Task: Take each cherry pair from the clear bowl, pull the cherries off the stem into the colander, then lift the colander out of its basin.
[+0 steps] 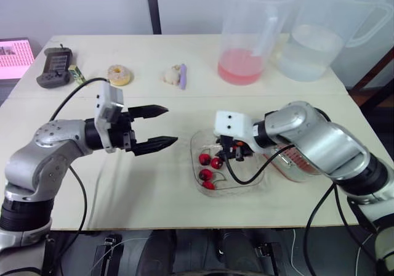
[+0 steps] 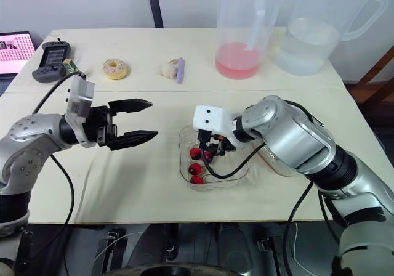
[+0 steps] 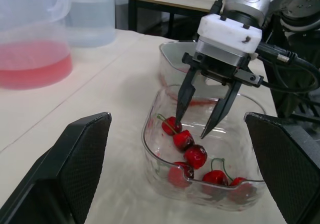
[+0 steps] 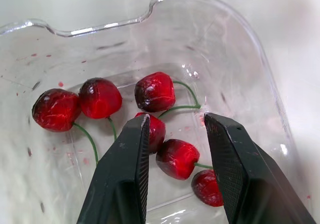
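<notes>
A clear bowl (image 1: 249, 180) on the table holds several red cherries (image 4: 155, 91) joined in pairs by green stems. My right gripper (image 4: 176, 116) is open and points down into the bowl. Its fingertips (image 3: 178, 120) straddle the cherries (image 1: 209, 165) without closing on any. My left gripper (image 1: 171, 125) is open and empty above the table, a little to the left of the bowl. The red colander (image 1: 300, 160) sits in its clear basin just right of the bowl, mostly hidden behind my right arm.
At the back stand a pitcher with pink liquid (image 1: 246, 60) and a pitcher of water (image 1: 311, 48). A donut (image 1: 119, 74), a small white item with a purple piece (image 1: 175, 74) and a handheld device (image 1: 54, 66) lie at the back left. Black cables trail from both arms.
</notes>
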